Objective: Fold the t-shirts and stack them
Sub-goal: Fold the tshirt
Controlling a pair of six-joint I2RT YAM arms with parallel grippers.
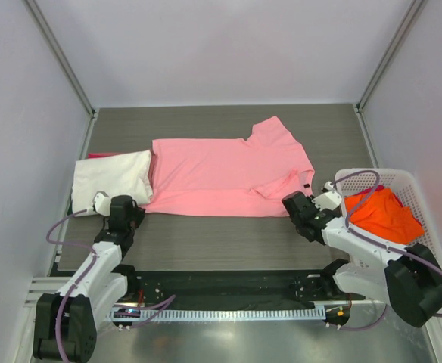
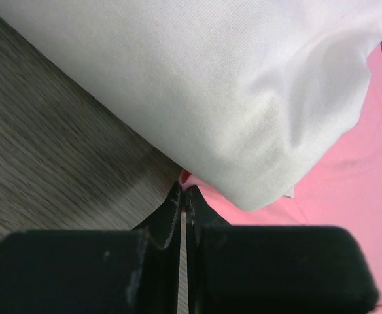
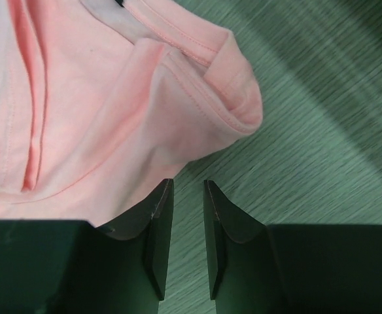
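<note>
While both arms rested low at the near edge of the grey wood-grain table (image 1: 206, 242), a light pink cotton t-shirt (image 1: 221, 178) lay spread flat across the table's middle, one short sleeve pointing toward the far right corner and the other folded in near the right side. A folded cream-white cotton shirt (image 1: 111, 180) sat at the left edge, overlapping the pink shirt's hem, with a thin sliver of red cloth (image 1: 98, 155) showing along its far side. The left gripper (image 2: 183, 188) hovered at the near corner of the cream-white shirt, its fingers pressed together with only a hairline slit between them; a scrap of pink showed at the tips, though whether it was pinched could not be told. The right gripper (image 3: 188, 196) sat just beside the pink shirt's folded sleeve, its fingers slightly apart over bare table, holding nothing. A bright orange cotton shirt (image 1: 384, 212) lay crumpled inside a white plastic mesh basket (image 1: 410, 181) at the right edge.
</note>
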